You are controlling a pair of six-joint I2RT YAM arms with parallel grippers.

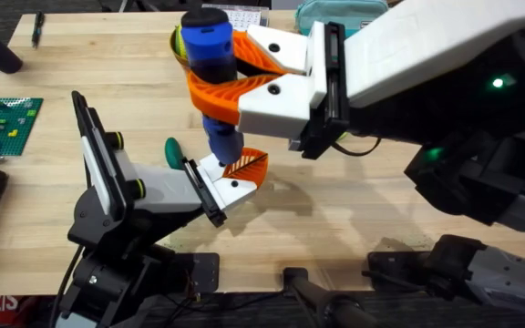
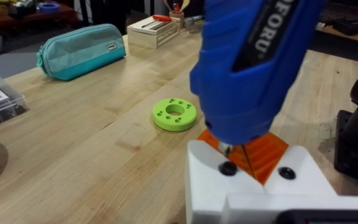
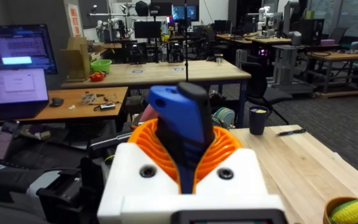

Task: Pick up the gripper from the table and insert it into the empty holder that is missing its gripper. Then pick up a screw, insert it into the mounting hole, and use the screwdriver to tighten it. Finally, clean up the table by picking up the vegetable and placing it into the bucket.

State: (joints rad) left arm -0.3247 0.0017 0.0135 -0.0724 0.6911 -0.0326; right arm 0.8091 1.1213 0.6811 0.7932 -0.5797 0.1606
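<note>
The blue screwdriver (image 1: 212, 68) stands upright above the middle of the table (image 1: 372, 219), clamped between the orange pads of the right pincer (image 1: 235, 68). Its thin bit points down at a white finger part with an orange ribbed pad (image 1: 244, 167), carried at the left pincer (image 1: 231, 182); the left pincer is together. In the left wrist view the bit tip (image 2: 225, 149) sits at one of two dark screw holes (image 2: 227, 168).

The step in hand looks like tightening the screw. To do it well, keep the screwdriver vertical, centred over the hole, pressing gently while the left arm holds steady.

A green ring (image 2: 174, 114) lies on the light wooden table, a teal pouch (image 2: 82, 50) farther off. The bucket (image 3: 353, 211) holds yellow toy corn at the table's edge. Behind is a lab with desks and monitors.
</note>
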